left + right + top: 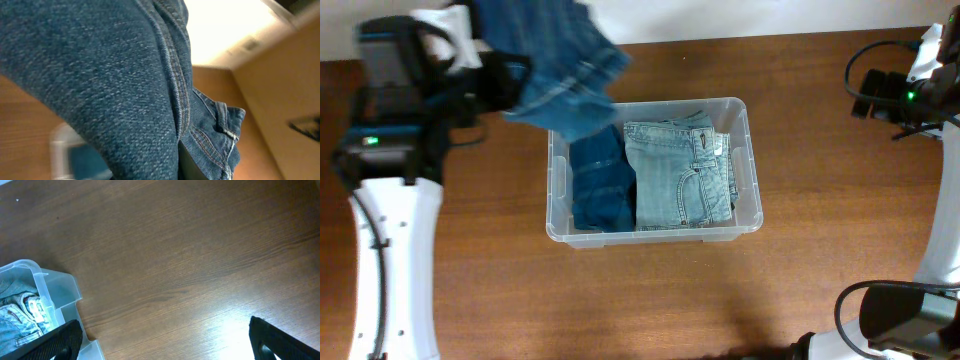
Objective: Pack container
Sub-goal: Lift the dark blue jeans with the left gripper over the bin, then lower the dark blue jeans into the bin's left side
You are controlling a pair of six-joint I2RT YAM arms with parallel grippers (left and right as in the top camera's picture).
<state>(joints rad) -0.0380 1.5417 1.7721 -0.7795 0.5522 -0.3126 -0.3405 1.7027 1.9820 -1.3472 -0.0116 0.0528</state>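
The container (752, 150) is a clear plastic bin in the middle of the table. Inside it lie folded dark blue jeans (598, 185) on the left and folded light blue jeans (680, 178) on the right. My left gripper (516, 82) is shut on another pair of dark blue jeans (565, 65), held in the air above the bin's back left corner. That denim (110, 75) fills the left wrist view and hides the fingers almost entirely. My right gripper (165, 345) stands open over bare table, right of the container's corner (57, 287).
The brown wooden table (800, 280) surrounds the bin. The left arm's white link (395, 260) runs down the left side. The right gripper (910, 90) sits at the far right rear, and more arm hardware (895, 320) at the front right.
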